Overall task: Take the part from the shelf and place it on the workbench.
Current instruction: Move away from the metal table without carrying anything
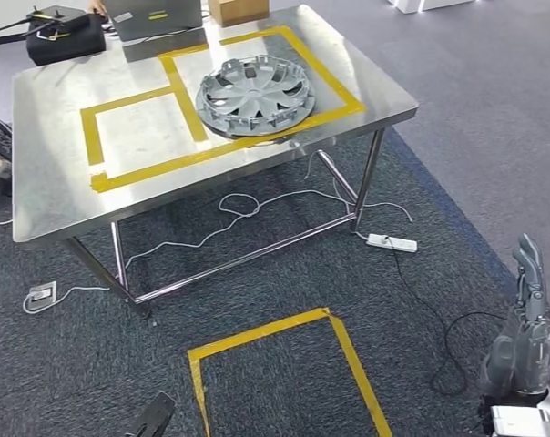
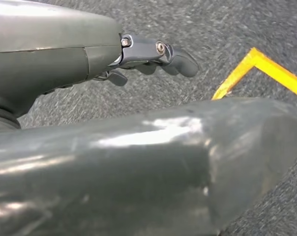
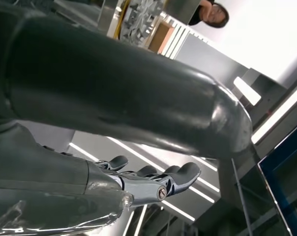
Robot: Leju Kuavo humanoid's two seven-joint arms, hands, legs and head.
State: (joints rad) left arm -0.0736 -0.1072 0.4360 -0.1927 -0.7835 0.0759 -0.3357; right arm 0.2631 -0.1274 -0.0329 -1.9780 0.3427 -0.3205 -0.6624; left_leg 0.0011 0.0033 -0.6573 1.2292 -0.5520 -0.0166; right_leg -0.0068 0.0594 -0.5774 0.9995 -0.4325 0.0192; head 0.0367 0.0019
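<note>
Wheel cover [image 1: 256, 94] lies flat on the workbench [image 1: 52, 182], far right, inside yellow tape. You'd find it light, stiff plastic, likely brittle; grip its rim. Left hand [image 2: 154, 56] and right hand [image 1: 526, 337] hold nothing, fingers extended.

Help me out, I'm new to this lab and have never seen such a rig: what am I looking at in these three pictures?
This is a humanoid robot with two arms. The wide picture comes from its head, looking down at a steel workbench. A grey hubcap lies on it, inside yellow tape lines. A laptop and a cardboard box sit at the far edge. The other two pictures come from cameras at each wrist. The left hand hangs over the carpet; the right hand points upward. Both hold nothing, fingers straight.
</note>
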